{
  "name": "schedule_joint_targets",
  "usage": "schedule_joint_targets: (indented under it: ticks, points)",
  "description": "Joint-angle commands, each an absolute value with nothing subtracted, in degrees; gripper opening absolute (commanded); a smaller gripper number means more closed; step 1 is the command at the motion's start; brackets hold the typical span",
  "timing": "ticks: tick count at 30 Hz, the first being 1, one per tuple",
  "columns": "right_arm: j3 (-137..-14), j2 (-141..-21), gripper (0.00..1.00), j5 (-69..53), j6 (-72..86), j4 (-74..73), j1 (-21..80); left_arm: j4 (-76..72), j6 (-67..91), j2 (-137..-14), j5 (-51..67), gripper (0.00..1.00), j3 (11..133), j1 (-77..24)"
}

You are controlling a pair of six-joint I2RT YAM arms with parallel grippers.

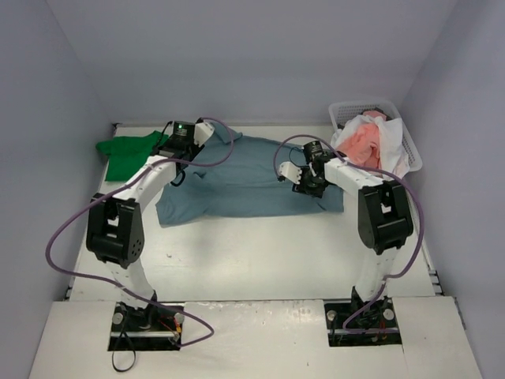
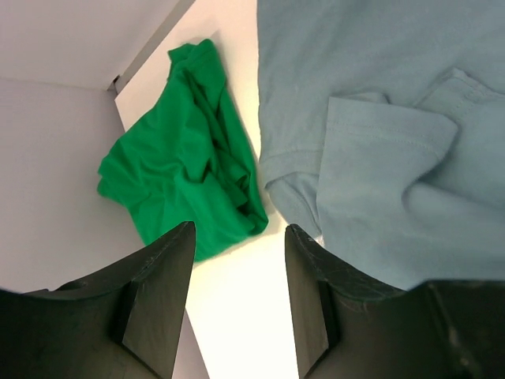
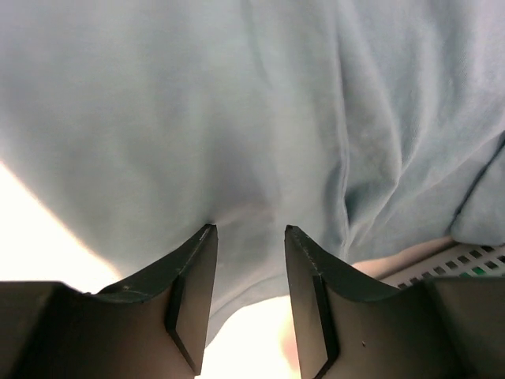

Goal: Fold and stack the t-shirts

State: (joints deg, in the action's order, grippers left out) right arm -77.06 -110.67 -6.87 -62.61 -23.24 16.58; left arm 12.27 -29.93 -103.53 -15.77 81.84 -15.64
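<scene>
Blue cloth is spread out in the middle of the white table [image 1: 260, 253]: it is a light blue t-shirt [image 1: 245, 178]. A green t-shirt [image 1: 126, 154] is bunched up just beside it, at the far left corner. The left gripper [image 2: 239, 229] is held over the table between these two shirts, with its jaws apart and nothing held in them. The right gripper [image 3: 248, 229] is held low over the right side of the light blue t-shirt, also parted and empty. A pink t-shirt [image 1: 364, 142] and a white t-shirt [image 1: 392, 146] are piled in the white basket [image 1: 355, 109] at the far right.
</scene>
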Motion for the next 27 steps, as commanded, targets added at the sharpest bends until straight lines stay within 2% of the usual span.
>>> schedule_joint_targets:
  ticks: [1, 9, 15, 18, 22, 27]
  points:
    - [-75.3, -103.9, 0.36, -7.1, -60.9, -23.5, 18.7, 15.4, -26.4, -94.8, -14.4, 0.44, 81.7, -15.2]
    - [-76.8, -105.6, 0.28, -9.9, -57.5, -23.5, 19.8, 20.4, -21.3, -88.5, -3.3, 0.44, 74.1, -15.4]
    - [-76.7, -107.1, 0.25, -10.4, -56.3, -22.9, 20.7, 20.9, -20.9, -88.9, -3.8, 0.44, 72.0, -15.7]
    - [-78.0, -107.6, 0.27, -9.3, -54.9, -21.8, 20.7, 20.3, -20.9, -89.1, -2.5, 0.44, 72.9, -15.8]
    - [-82.9, -110.4, 0.36, -8.4, -52.3, -19.2, 19.6, 18.1, -21.6, -91.7, -3.2, 0.44, 75.4, -15.9]
    - [-91.8, -116.9, 0.4, -6.0, -47.5, -15.3, 17.6, 17.4, -23.4, -99.8, -4.5, 0.44, 85.7, -15.9]
